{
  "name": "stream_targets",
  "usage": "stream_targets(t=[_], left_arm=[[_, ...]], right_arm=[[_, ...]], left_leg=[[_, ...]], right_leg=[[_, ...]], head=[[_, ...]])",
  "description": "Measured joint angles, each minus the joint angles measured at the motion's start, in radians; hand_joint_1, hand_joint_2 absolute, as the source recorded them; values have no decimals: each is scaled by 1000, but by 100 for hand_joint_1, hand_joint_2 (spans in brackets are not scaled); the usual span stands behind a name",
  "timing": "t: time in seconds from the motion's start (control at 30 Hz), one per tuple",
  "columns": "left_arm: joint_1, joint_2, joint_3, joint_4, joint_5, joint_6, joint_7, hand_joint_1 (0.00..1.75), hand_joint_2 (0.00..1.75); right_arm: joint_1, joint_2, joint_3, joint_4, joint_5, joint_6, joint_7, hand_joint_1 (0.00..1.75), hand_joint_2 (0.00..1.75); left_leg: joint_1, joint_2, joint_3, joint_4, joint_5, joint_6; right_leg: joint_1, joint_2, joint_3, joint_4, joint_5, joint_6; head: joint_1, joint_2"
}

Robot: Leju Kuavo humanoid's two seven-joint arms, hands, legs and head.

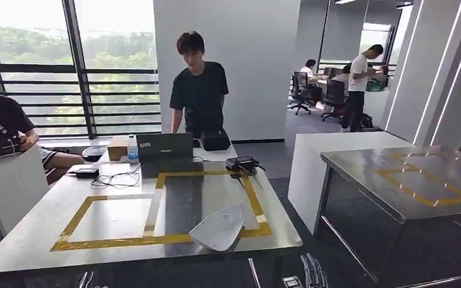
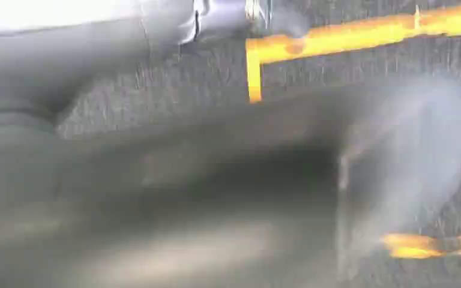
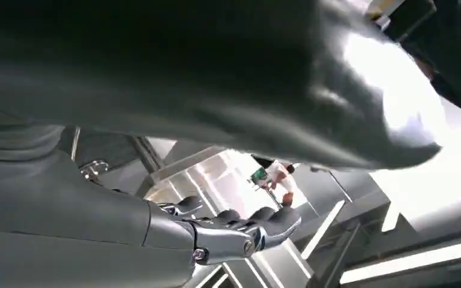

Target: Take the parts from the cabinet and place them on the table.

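A white curved shell part [image 1: 219, 227] lies on the steel table [image 1: 30, 234], over the near edge of the right yellow tape rectangle [image 1: 252, 198]. Below the table's front edge, the dark fingers of my right hand [image 1: 310, 271] point up, apart from the part. In the right wrist view my right hand [image 3: 240, 231] has its fingers stretched out with nothing in them. A sliver of my left hand [image 1: 86, 279] shows at the bottom of the head view. The left wrist view is blurred; my left hand [image 2: 30, 138] is a grey smear over floor with yellow tape [image 2: 360, 36].
A person in black [image 1: 199, 84] stands behind the table by a laptop [image 1: 164, 147], a black box [image 1: 215, 139], cables [image 1: 117, 177] and a small device [image 1: 242, 162]. Another person [image 1: 0, 129] sits at the left. A second steel table [image 1: 360, 165] stands to the right.
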Motion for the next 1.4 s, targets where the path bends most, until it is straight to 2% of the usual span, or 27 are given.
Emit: stream_targets(t=[0.03, 0.07, 0.1, 0.13, 0.2, 0.23, 0.27, 0.37, 0.4, 0.43, 0.47, 0.5, 0.57, 0.63, 0.7, 0.77, 0.9, 0.97, 1.03, 1.07, 1.1, 1.17, 1.2, 1.23, 1.27, 1.3, 1.4], left_arm=[[0, 0, 0, 0, 0, 0, 0, 0, 0], [0, 0, 0, 0, 0, 0, 0, 0, 0], [0, 0, 0, 0, 0, 0, 0, 0, 0], [0, 0, 0, 0, 0, 0, 0, 0, 0], [0, 0, 0, 0, 0, 0, 0, 0, 0], [-1, -2, 0, 0, 0, 0, 0, 0, 0], [-1, -2, 0, 0, 0, 0, 0, 0, 0], [-1, -5, 0, 1, 0, 0, 0, 0, 0], [0, -4, 0, 1, 0, 0, 0, 0, 0], [1, -2, 0, 0, 0, 0, 0, 0, 0], [1, -2, 0, 1, 0, 0, 0, 0, 0], [0, -2, 0, 1, 0, 0, 0, 0, 0], [2, -2, 0, 1, 0, 0, -1, 0, 0], [3, -1, 0, 1, 0, 0, -1, 0, 0], [4, -1, 0, 0, 0, 2, -3, 0, 0], [4, -1, 0, 0, 0, 3, -5, 0, 0], [17, -3, 0, 2, -2, 21, -9, 0, 0], [20, -2, 0, 1, -5, 29, -9, 0, 0], [29, -2, 0, 1, -14, 35, -5, 0, 0], [34, -2, -1, 1, -21, 38, -2, 0, 0], [39, -2, -3, 1, -21, 39, 2, 0, 0], [48, -5, -7, 3, -25, 39, 9, 0, 0], [50, -5, -9, 3, -31, 39, 13, 0, 0], [50, -5, -13, 4, -36, 39, 17, 0, 0], [50, -6, -15, 3, -40, 40, 23, 0, 0], [51, -6, -16, 3, -42, 40, 28, 0, 0], [55, -7, -24, 4, -52, 40, 44, 0, 0]], right_arm=[[-11, -2, 0, 0, 0, 0, -1, 0, 0], [-17, -7, -1, 0, -2, 0, -4, 0, 0], [-19, -9, -2, 0, -3, 0, -6, 0, 0], [-21, -10, -2, 0, -6, 0, -8, 0, 0], [-30, -10, -3, -4, -11, 1, -14, 0, 0], [-37, -10, -3, -8, -12, 2, -18, 0, 0], [-40, -10, -3, -11, -13, 4, -20, 0, 0], [-38, -11, -3, -10, -13, 16, 1, 0, 0], [-35, -10, -3, -9, -8, 20, 18, 0, 0], [-32, -8, -3, -6, 2, 29, 39, 0, 0], [-25, -8, -3, 1, 11, 46, 72, 0, 0], [-13, -8, -3, 12, 15, 67, 108, 0, 0], [31, -8, -3, 37, 34, 104, 182, 0, 0], [83, -11, -3, 63, 43, 140, 253, 0, 0], [137, -19, -3, 81, 43, 167, 311, 0, 0], [179, -30, -3, 95, 39, 194, 371, 0, 0], [276, -65, -3, 129, 38, 216, 473, 0, 0], [324, -83, -5, 143, 31, 225, 515, 0, 0], [358, -100, -14, 154, 9, 255, 561, 0, 0], [374, -106, -23, 161, -3, 268, 579, 0, 0], [391, -113, -32, 166, -10, 279, 593, 0, 0], [417, -130, -44, 172, -17, 302, 631, 0, 0], [427, -138, -52, 173, -21, 311, 643, 0, 175], [433, -144, -58, 175, -26, 327, 663, 0, 175], [437, -149, -61, 176, -27, 343, 678, 0, 175], [448, -156, -69, 177, -27, 353, 688, 0, 175], [482, -166, -84, 185, -24, 373, 703, 0, 175]], left_leg=[[-2, 1, -14, 1, 11, 1], [-3, 2, -28, 1, 21, 2], [-3, 2, -41, 1, 31, 1], [-4, 2, -52, 1, 40, -1], [-4, 1, -67, 1, 56, -7], [-3, 3, -72, 0, 64, -11], [-2, 2, -73, -3, 73, -19], [5, 2, -67, -27, 104, -42], [3, 2, -72, -29, 106, -48], [2, 1, -84, -13, 70, -47], [1, 1, -97, 40, 4, -46], [0, 1, -113, 112, -52, -48], [-1, 1, -134, 239, -107, -53], [-1, 1, -100, 244, -58, -52], [-2, 1, 7, 113, -6, -46], [-10, -1, 97, -27, -75, -37], [-11, -3, 75, -24, -47, -2], [-8, -1, 55, -24, -26, 12], [-9, -1, 25, -23, -2, 13], [-9, 0, 7, -23, 11, 13], [-8, 0, -10, -22, 23, 11], [-5, 1, -39, -20, 44, 4], [-2, 2, -52, -18, 54, -1], [0, 2, -61, -17, 65, -7], [-2, 2, -68, -16, 74, -16], [-1, 3, -61, -24, 82, -23], [0, 2, -60, -39, 109, -46]], right_leg=[[0, 0, -17, 73, -35, 0], [1, 0, -20, 123, -45, -2], [2, 1, -2, 126, -29, -5], [3, 1, 38, 87, 2, -10], [9, 3, 163, -78, 49, -25], [13, 5, 210, -163, 13, -35], [19, 5, 224, -184, 14, -30], [29, 6, 213, -194, 38, -44], [15, 4, 215, -214, 59, -49], [17, 1, 209, -221, 72, -52], [16, -1, 197, -222, 84, -63], [17, -1, 185, -221, 93, -63], [22, -5, 159, -218, 112, -64], [24, -8, 127, -210, 130, -61], [24, -10, 92, -198, 148, -54], [28, -10, 73, -182, 158, -45], [21, -8, 75, -190, 184, -18], [15, 1, 52, -127, 82, 0], [9, 1, 14, 20, -35, 10], [7, 1, 4, 87, -62, 13], [4, 1, 12, 120, -54, 16], [1, 1, 85, 61, 14, 18], [0, 1, 151, -20, 40, 20], [-2, 2, 227, -119, 32, 21], [4, 4, 276, -210, -17, 16], [10, 8, 267, -196, -5, -1], [12, 6, 252, -208, 10, -26]], head=[[0, 0], [1, 0], [2, 0], [2, 0], [2, 0], [2, 0], [1, 0], [3, 0], [1, 0], [1, 0], [-1, 0], [-2, 0], [-3, 0], [-3, 0], [-4, 0], [-3, 0], [0, 0], [1, 0], [1, 0], [2, 0], [2, 0], [1, 0], [1, 0], [2, 0], [3, 0], [-2, 0], [1, 0]])
